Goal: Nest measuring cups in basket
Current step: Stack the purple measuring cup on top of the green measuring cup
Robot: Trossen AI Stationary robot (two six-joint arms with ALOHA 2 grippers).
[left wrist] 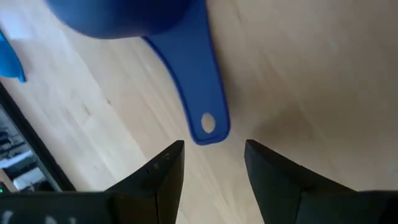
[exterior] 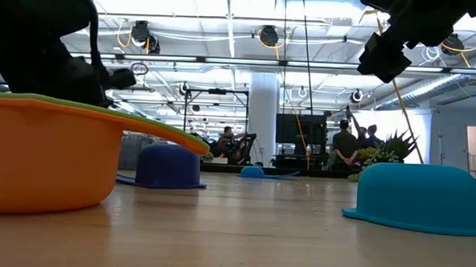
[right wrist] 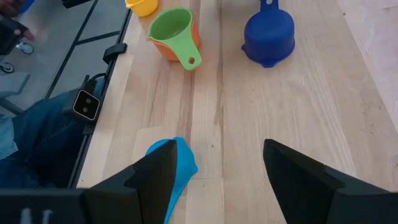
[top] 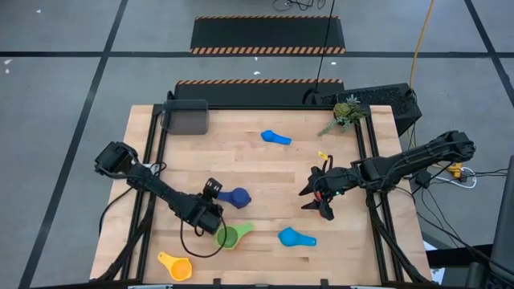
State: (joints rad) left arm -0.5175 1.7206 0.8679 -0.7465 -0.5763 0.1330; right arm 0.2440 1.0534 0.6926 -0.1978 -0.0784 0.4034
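Note:
A dark blue cup (top: 236, 197) lies upside down mid-table, its handle (left wrist: 193, 74) pointing at my left gripper (left wrist: 214, 163). That gripper is open, and the handle's holed end (left wrist: 208, 124) lies just ahead of the gap, untouched. A green cup nested in an orange cup (top: 229, 236) stands near the front, with a yellow cup (top: 175, 265) to its left. One light blue cup (top: 295, 237) lies upside down front right, another (top: 275, 138) farther back. My right gripper (top: 315, 201) is open and empty above the table; the near light blue cup (right wrist: 171, 165) shows beside one finger. The grey basket (top: 185, 117) stands at the far left. No red cup shows plainly.
A green plant sprig (top: 347, 112) lies at the far right corner. A small yellow bit (top: 323, 156) shows at my right gripper. Cables loop on the table around the left arm (top: 193, 241). Bare wood lies between the basket and the dark blue cup.

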